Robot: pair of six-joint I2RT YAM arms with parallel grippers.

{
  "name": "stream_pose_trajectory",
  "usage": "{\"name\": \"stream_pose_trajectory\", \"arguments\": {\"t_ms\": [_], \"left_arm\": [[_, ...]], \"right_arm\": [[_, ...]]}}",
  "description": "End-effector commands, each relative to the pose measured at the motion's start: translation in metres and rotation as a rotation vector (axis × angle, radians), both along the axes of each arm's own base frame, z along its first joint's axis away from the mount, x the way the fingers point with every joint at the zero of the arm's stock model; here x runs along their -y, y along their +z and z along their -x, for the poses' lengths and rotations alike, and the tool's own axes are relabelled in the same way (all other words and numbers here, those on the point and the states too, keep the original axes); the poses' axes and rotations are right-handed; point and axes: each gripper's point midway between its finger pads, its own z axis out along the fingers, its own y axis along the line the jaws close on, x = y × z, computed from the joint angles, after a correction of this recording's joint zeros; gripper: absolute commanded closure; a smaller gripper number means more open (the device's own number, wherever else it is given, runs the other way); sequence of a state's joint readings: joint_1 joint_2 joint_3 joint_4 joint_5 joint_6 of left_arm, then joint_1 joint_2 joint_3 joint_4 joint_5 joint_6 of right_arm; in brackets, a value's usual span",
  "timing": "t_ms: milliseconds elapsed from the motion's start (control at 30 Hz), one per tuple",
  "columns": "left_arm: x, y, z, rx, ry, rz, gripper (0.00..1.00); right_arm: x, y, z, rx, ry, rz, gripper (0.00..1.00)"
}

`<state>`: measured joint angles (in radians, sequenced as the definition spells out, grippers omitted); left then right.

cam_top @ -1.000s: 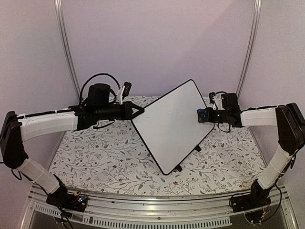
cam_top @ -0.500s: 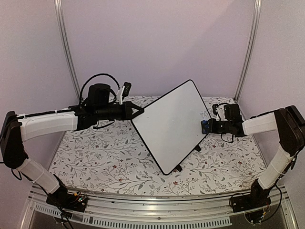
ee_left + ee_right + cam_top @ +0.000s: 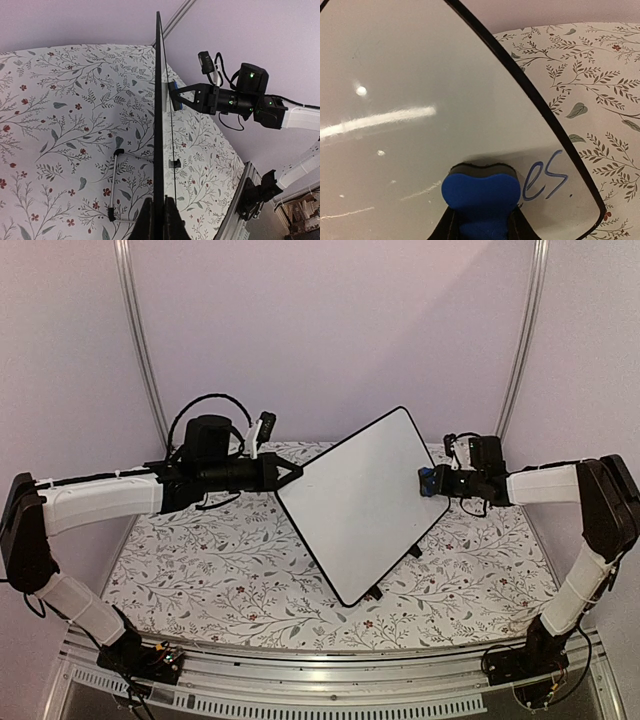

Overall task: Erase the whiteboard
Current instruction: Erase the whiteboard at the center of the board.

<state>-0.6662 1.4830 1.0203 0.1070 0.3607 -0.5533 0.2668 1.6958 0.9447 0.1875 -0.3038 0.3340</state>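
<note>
- Wiping was the step in hand: the right claw (image 3: 428, 482), clamped on a small blue foam eraser block (image 3: 481, 197), pressed it against the large glossy white black-rimmed whiteboard (image 3: 360, 502), which stood tilted at frame centre over the floral desk (image 3: 220, 570).
- The left claw (image 3: 293, 476) was clamped on the board's left corner.
- Blue cursive marker letters (image 3: 545, 179) showed just right of the eraser, so the next move likely called for a sweep across them.

The table (image 3: 200, 580), covered in a leafy floral print, bears the tilted whiteboard (image 3: 360, 500) on small black feet (image 3: 375, 592).

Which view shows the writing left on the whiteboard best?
Right wrist: blue letters sit clear beside the eraser on the whiteboard. Top external shows no legible ink; left wrist sees the whiteboard edge-on.
</note>
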Motion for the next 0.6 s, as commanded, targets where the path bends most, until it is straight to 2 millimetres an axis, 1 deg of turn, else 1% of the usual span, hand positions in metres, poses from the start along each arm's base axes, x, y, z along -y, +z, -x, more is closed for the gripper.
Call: {"name": "stream_pose_trajectory", "arguments": {"t_ms": [0,67,167,267,367,533,567], "left_arm": [[0.016,0.011,0.024,0.061,-0.126,0.005,1.00],[0.016,0.012,0.024,0.062,-0.126,0.005,1.00],[0.016,0.011,0.024,0.060,-0.126,0.006,1.00],[0.017,0.011,0.025,0.058,-0.130,0.006,1.00],[0.018,0.010,0.025,0.057,-0.131,0.006,1.00],[0.017,0.009,0.024,0.057,-0.128,0.004,1.00],[0.017,0.009,0.024,0.057,-0.127,0.003,1.00]], "right_arm": [[0.004,-0.024,0.014,-0.064,0.006,0.005,0.85],[0.007,-0.036,0.025,-0.085,0.003,0.013,0.85],[0.014,-0.048,0.041,-0.104,-0.008,0.025,0.85],[0.018,-0.052,0.048,-0.107,-0.017,0.032,0.85],[0.018,-0.044,0.040,-0.090,-0.016,0.016,0.85],[0.011,-0.015,0.010,-0.035,-0.016,-0.008,0.85],[0.010,-0.012,0.004,-0.035,-0.016,-0.007,0.85]]}}
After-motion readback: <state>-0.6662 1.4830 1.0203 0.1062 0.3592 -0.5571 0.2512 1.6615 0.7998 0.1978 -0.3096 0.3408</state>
